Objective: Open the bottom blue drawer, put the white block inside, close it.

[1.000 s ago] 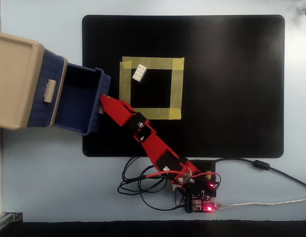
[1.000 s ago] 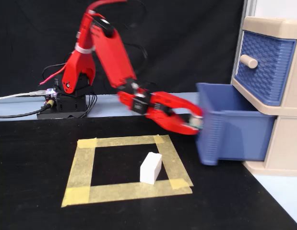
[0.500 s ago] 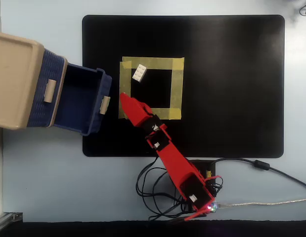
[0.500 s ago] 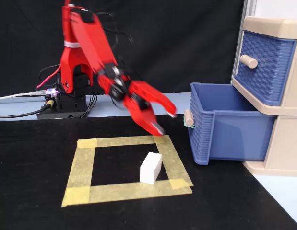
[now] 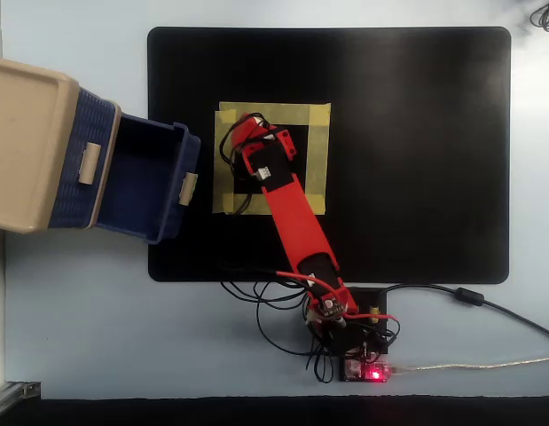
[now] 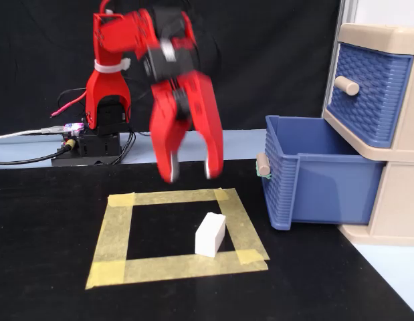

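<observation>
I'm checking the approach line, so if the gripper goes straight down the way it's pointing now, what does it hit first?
Probably the white block. The open gripper points down above the tape square, and overhead it covers the block's spot. Depth is uncertain, so a tip could meet the mat first.

The claw and its arm are bright red, with a white band around the arm near its base. Below the claw, the block is plain white, on a black mat inside a yellow tape square. To the claw's right in the fixed view, the drawer is dark blue with a woven pattern and a beige handle; the cabinet is beige. The table is pale blue.
</observation>
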{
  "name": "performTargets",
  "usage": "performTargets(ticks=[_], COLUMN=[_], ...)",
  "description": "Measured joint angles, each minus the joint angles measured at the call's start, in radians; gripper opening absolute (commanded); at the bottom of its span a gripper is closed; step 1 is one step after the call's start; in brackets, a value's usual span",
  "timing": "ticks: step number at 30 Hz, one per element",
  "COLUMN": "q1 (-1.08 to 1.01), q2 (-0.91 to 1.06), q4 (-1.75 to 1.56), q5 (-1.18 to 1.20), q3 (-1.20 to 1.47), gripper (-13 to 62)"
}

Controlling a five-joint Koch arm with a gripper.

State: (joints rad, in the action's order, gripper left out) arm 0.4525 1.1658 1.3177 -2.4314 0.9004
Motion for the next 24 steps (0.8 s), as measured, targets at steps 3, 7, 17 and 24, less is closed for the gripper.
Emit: performTargets(ticks=[3, 7, 17, 24], q1=[0.0, 0.008, 0.011, 0.011], q2=[-0.084, -0.173, -0.291, -0.319], q4=[0.002, -0.002, -0.02, -0.006], q5=[0.009, 0.011, 0.011, 0.054], q3=[-0.103, -0.115, -0.117, -0.126], gripper=[34.0, 34.0, 33.9, 8.7])
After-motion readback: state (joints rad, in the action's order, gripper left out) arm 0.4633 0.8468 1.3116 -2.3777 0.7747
